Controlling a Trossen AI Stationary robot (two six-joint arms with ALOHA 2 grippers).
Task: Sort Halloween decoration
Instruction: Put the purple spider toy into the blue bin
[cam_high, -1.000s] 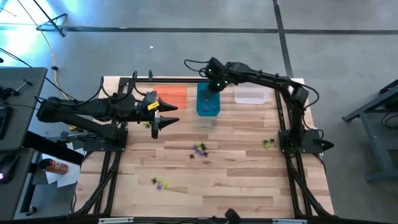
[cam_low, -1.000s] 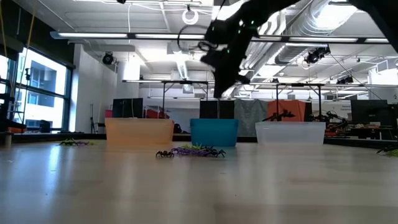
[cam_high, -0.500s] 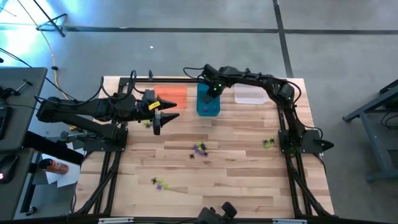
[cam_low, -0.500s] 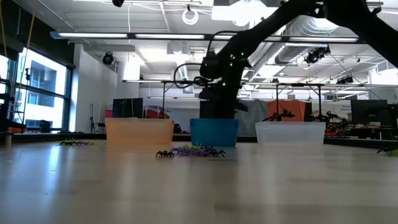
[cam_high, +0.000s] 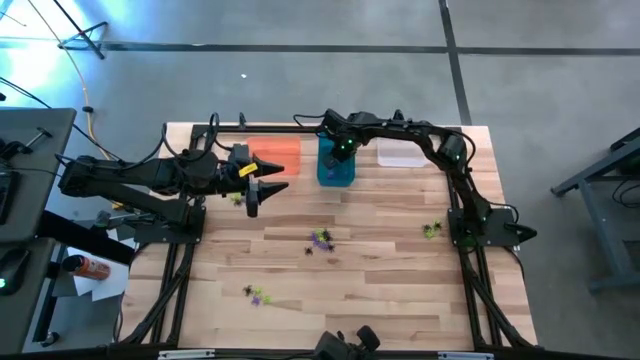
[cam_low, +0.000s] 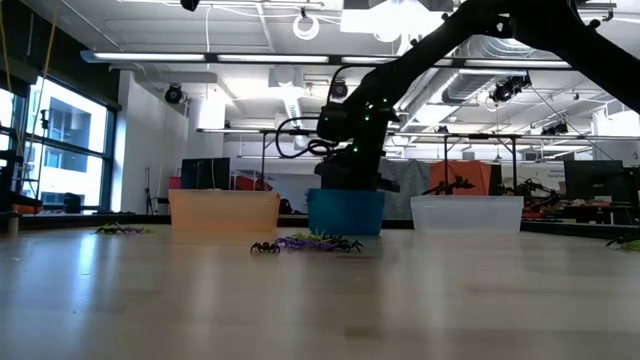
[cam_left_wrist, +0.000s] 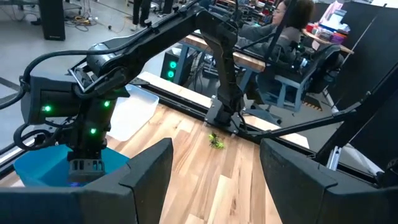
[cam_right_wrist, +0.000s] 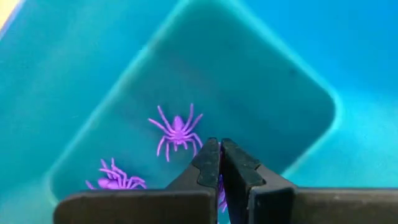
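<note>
My right gripper (cam_right_wrist: 219, 145) reaches down into the teal bin (cam_high: 335, 168), shut, with a sliver of a purple spider between its fingers. Two more purple spiders (cam_right_wrist: 177, 129) lie flat on the bin floor. My left gripper (cam_high: 251, 207) hovers open over the table's left part, near the orange bin (cam_high: 281, 155). Loose spiders lie on the wood: a purple and black cluster (cam_high: 320, 240) at mid-table, a yellow-green one (cam_high: 432, 230) near the right arm's base, one (cam_high: 257, 296) toward the near edge and one (cam_high: 236, 198) by the left gripper. My right gripper pinches a purple spider (cam_right_wrist: 220, 190) between its two fingers, coming from above and pointing down into the teal bin. Only a thin strip of purple shows in the slit between the fingers, so which part it holds cannot be told.
The orange bin (cam_low: 223, 212), teal bin (cam_low: 345, 212) and clear bin (cam_low: 467, 213) stand in a row along the far edge. The right arm's base (cam_high: 485, 225) sits at the right edge. Bare wood stretches across the middle and near part of the table.
My right gripper has come down from above the teal bin into it. The left arm and the spiders on the table have kept still.
</note>
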